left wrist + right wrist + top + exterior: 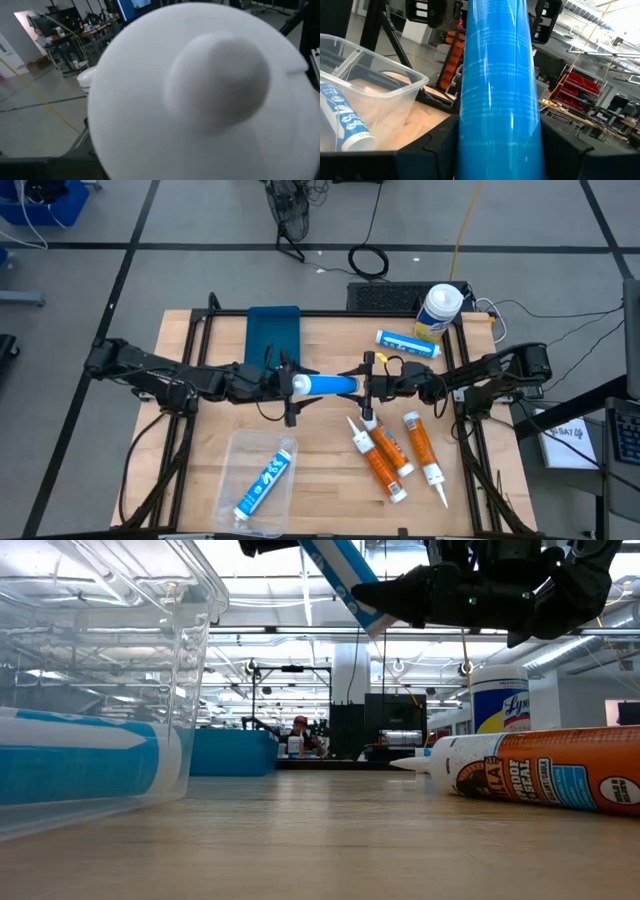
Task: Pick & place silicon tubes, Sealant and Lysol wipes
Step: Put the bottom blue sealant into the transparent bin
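Right gripper (372, 386) is clamped on one end of a blue silicone tube (325, 385), which hangs in the air above the middle of the table (330, 460). The right wrist view shows the tube's blue barrel running straight out from between that arm's fingers. The tube's long axis slopes upward across the table, from the right gripper towards the left gripper (287, 385).

Left gripper meets the opposite, white-capped end head-on — its wrist view is filled by the white end face. Its fingers appear spread around that end; whether they bear on the tube cannot be told.

Judgement: a hand-over is in progress, and it turns on the left gripper staying in line with the tube's axis.

The clear plastic bin (262, 475), already holding one blue tube, sits on the left arm's side, near the front edge — the left arm is the nearer one.

Lysol wipes canister (440, 310) stands upright at the far right corner, well apart.
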Action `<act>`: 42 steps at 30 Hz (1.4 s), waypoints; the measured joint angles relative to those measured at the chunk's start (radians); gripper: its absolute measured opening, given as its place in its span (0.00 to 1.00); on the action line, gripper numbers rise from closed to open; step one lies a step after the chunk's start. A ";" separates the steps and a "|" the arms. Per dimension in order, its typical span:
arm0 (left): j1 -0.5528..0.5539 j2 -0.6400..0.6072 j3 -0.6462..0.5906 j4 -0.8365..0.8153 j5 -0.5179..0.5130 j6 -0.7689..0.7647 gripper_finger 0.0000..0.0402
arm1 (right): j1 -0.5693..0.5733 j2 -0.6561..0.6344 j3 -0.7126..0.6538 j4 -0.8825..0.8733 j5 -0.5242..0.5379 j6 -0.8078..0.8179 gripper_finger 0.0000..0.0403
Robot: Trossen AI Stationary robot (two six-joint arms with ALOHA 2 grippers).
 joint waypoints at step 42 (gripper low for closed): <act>0.130 0.160 -0.001 0.310 0.351 0.009 0.69 | -0.005 0.000 0.002 -0.016 0.001 0.014 0.52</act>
